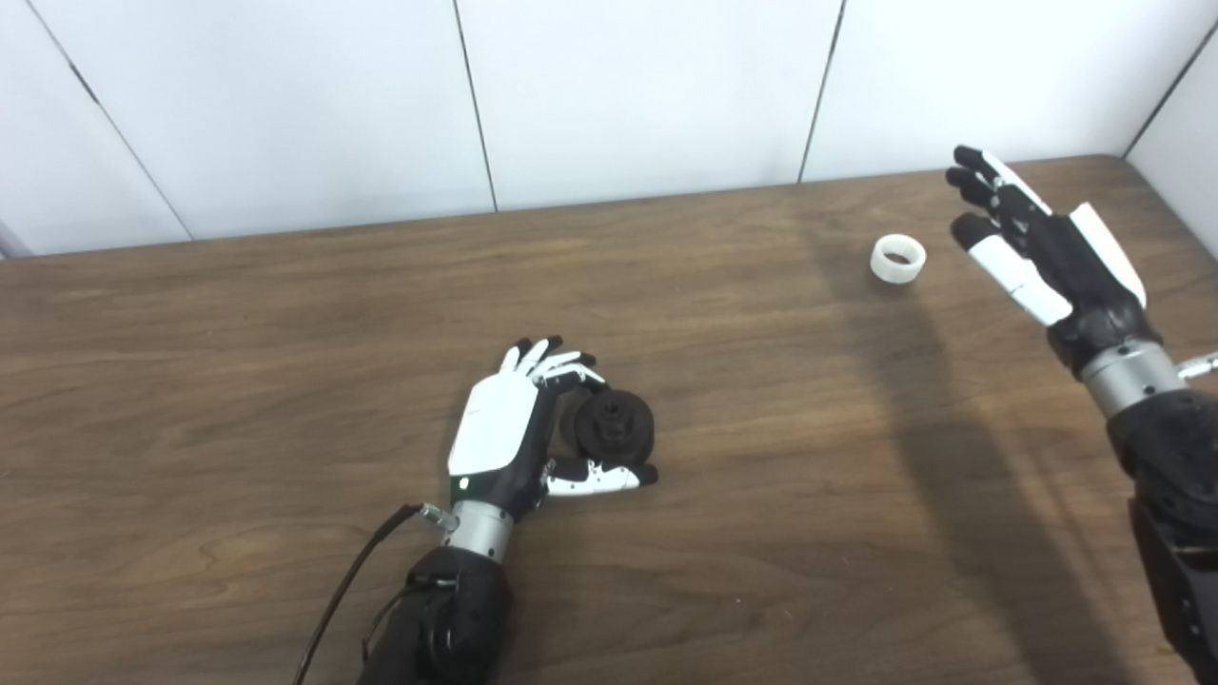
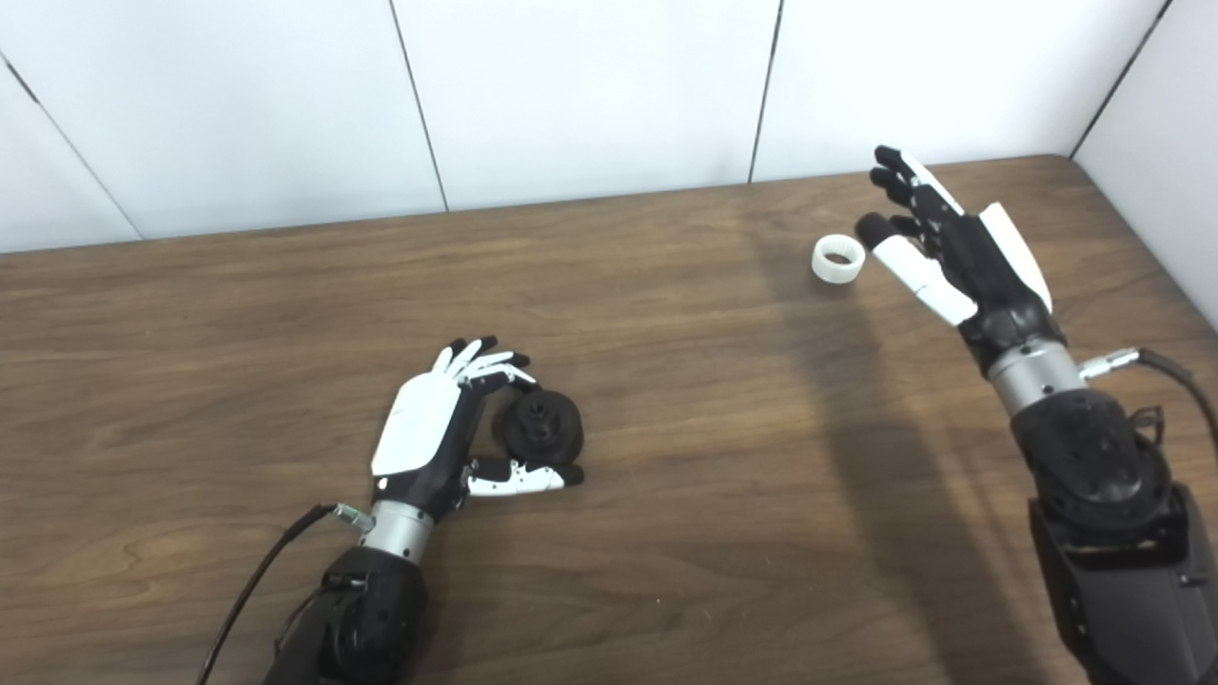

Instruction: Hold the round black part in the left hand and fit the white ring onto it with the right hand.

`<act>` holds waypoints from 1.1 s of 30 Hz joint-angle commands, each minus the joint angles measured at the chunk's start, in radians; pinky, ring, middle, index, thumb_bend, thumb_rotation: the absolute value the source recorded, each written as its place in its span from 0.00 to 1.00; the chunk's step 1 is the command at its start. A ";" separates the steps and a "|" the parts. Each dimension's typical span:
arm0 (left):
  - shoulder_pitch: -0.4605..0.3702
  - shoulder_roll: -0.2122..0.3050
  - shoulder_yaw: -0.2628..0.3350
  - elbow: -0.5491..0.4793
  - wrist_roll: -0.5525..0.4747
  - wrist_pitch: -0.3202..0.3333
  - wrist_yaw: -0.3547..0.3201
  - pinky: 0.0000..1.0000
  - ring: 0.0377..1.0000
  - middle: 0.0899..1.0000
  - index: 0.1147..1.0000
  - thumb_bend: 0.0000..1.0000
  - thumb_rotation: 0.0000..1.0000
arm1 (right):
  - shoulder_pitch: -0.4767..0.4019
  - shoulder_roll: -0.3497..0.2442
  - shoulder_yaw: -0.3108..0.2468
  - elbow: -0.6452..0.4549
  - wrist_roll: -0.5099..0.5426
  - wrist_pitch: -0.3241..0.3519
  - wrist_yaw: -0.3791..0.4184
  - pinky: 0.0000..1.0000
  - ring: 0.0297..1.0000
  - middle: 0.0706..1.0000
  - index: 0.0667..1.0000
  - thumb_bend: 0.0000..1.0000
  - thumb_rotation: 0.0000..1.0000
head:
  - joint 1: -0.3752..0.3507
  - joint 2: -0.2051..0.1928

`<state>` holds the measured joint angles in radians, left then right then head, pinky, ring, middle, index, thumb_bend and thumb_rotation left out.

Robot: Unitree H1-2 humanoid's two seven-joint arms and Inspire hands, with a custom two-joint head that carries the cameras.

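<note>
The round black part (image 1: 614, 428) lies on the wooden table (image 1: 285, 314) near the middle. My left hand (image 1: 519, 433) wraps it from the left: curled fingers (image 1: 561, 366) press its upper edge and the thumb (image 1: 599, 478) runs under its lower edge. The white ring (image 1: 898, 258) lies on the table at the far right, hole facing up. My right hand (image 1: 1032, 243) hovers just right of the ring, open, fingers stretched out and apart, not touching it. In the right eye view the ring (image 2: 838, 258) and the right hand (image 2: 952, 247) show a small gap between them.
White wall panels (image 1: 628, 86) rise behind the table's far edge, and another panel closes the right side. A black cable (image 1: 347, 580) trails from the left wrist. The right arm casts a long shadow (image 1: 913, 409) across the table.
</note>
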<state>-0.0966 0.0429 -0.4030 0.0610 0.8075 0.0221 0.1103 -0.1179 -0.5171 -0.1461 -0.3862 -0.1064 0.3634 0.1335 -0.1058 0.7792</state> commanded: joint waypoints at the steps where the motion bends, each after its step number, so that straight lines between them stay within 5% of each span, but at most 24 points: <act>1: 0.141 0.011 -0.031 0.086 -0.006 0.014 0.012 1.00 0.94 0.79 0.42 0.52 0.05 | -0.053 -0.034 -0.003 -0.014 -0.022 -0.008 0.008 0.92 0.94 0.93 0.94 0.70 0.80 | -0.001 0.000; 17: 0.149 0.022 -0.045 0.093 0.035 -0.012 0.041 1.00 0.93 0.78 0.42 0.52 0.05 | -0.127 -0.066 0.001 -0.015 -0.057 0.038 0.075 0.93 0.95 0.95 0.93 0.69 0.76 | -0.024 0.039; 29: 0.146 0.028 -0.050 0.105 0.069 -0.013 0.068 1.00 0.92 0.77 0.42 0.52 0.05 | -0.187 -0.105 0.034 0.048 -0.113 0.060 0.083 0.93 0.93 0.92 0.87 0.73 0.57 | -0.084 0.051; 33: 0.149 0.033 -0.045 0.098 0.066 -0.012 0.062 1.00 0.93 0.77 0.42 0.52 0.05 | -0.196 -0.122 0.058 0.095 -0.154 0.044 0.085 0.89 0.91 0.89 0.83 0.81 0.46 | -0.123 0.050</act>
<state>-0.0866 0.0470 -0.4243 0.0506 0.8876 0.0138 0.1475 -0.2716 -0.5954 -0.0858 -0.2917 -0.2316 0.4280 0.2176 -0.2147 0.8283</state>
